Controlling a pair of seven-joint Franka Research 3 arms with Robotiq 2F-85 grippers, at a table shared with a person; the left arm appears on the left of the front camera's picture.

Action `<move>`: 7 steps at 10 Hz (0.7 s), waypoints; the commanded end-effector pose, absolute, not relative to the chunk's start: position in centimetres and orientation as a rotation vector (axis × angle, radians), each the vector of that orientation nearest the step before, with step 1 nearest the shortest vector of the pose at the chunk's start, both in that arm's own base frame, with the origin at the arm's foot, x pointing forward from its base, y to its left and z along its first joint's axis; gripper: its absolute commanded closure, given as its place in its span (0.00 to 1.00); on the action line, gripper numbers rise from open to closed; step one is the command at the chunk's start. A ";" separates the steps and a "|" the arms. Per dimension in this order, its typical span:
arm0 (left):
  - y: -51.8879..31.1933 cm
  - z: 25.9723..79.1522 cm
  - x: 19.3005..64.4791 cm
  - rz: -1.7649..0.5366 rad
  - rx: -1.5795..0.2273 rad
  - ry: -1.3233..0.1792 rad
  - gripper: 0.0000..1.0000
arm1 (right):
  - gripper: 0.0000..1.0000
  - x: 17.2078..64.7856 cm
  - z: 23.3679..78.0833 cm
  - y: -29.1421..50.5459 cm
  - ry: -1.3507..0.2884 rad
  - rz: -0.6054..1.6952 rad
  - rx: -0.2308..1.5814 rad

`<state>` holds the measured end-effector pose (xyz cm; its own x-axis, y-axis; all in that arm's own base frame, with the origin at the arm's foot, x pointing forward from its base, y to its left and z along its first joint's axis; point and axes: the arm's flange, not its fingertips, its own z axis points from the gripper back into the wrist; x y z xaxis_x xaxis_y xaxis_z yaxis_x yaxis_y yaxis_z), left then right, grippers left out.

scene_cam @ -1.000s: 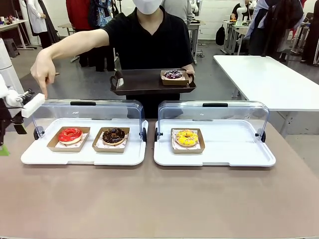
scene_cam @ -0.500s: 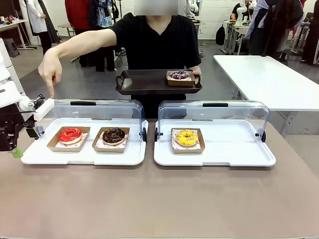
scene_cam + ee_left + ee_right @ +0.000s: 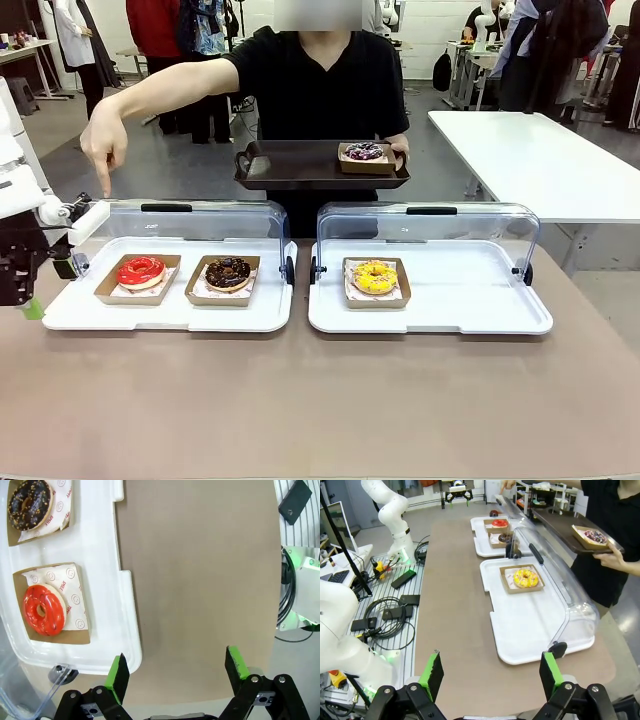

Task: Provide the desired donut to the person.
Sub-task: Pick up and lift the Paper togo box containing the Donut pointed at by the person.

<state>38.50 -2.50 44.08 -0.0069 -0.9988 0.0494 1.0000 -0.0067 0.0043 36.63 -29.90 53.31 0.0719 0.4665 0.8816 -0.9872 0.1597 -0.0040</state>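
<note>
The person (image 3: pixel 310 90) in a black T-shirt stands across the table. One hand (image 3: pixel 100 150) points a finger down over the left case, above the red donut (image 3: pixel 141 270). The other hand holds a dark tray (image 3: pixel 290 165) with a purple-glazed donut (image 3: pixel 364 152) in a paper boat. A chocolate donut (image 3: pixel 228 272) sits beside the red one, and a yellow donut (image 3: pixel 375 276) lies in the right case. My left gripper (image 3: pixel 25 298) hangs open at the left case's outer end, with the red donut (image 3: pixel 44 610) off to its right. My right gripper (image 3: pixel 490 672) is open, far back from the yellow donut (image 3: pixel 523 578).
Both white display trays (image 3: pixel 440 315) have their clear lids (image 3: pixel 428 235) swung up on the far side. A white table (image 3: pixel 530 160) stands at the back right. Cables and boxes (image 3: pixel 395 605) lie on a rack beside my table. Bare brown tabletop (image 3: pixel 320 400) spreads in front.
My left gripper has dropped lower beside the left case. The person's pointing hand and the tray have shifted slightly to the right. My right gripper shows no change.
</note>
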 end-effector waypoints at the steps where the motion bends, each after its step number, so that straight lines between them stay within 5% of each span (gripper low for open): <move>1: -2.6 42.2 41.8 -1.684 0.025 -0.013 0.00 | 0.00 36.5 53.3 -29.9 -0.889 1.266 0.758; 7: -0.7 36.1 48.3 -1.775 0.046 0.006 0.00 | 0.00 36.5 53.3 -29.9 -0.889 1.266 0.758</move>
